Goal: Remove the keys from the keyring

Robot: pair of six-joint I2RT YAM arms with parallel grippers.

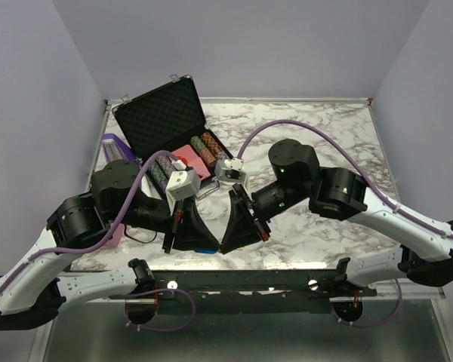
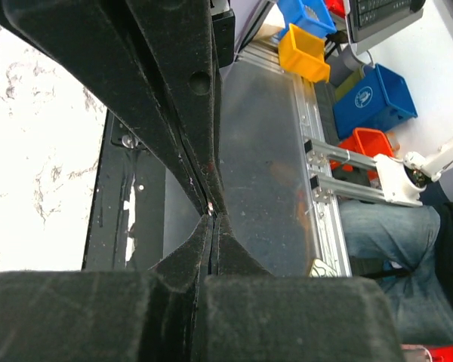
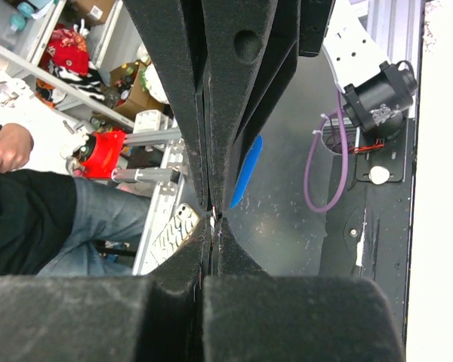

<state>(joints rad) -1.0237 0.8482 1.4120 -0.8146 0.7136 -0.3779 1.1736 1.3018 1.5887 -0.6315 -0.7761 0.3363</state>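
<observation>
Both arms meet tip to tip in the middle, just over the near edge of the counter point(image 1: 325, 143). The left gripper point(image 2: 211, 220) is pressed together. The right gripper point(image 3: 213, 220) is pressed together too. Their tips touch each other at one tiny spot.

The keyring point(image 3: 246, 172) is up there between them, not down on the counter. Only its blue tag point(image 3: 248, 160) shows, sticking out right beside the left gripper's fingers point(image 3: 226, 90). The thin ring is hidden in the pinch. The keys are hidden too, so I cannot tell which gripper has a key and which has the ring. A tiny pale bit shows where the tips meet, but it is too small to name.

I think this is the pulling-off step. Both grippers have a grip and no key lies loose yet.

The next move likely needs one gripper to keep very still while the other slides or twists a key around the ring until it slips off. It should be slow and small. The bits are tiny, and a weak pinch could let them drop off the near edge.
</observation>
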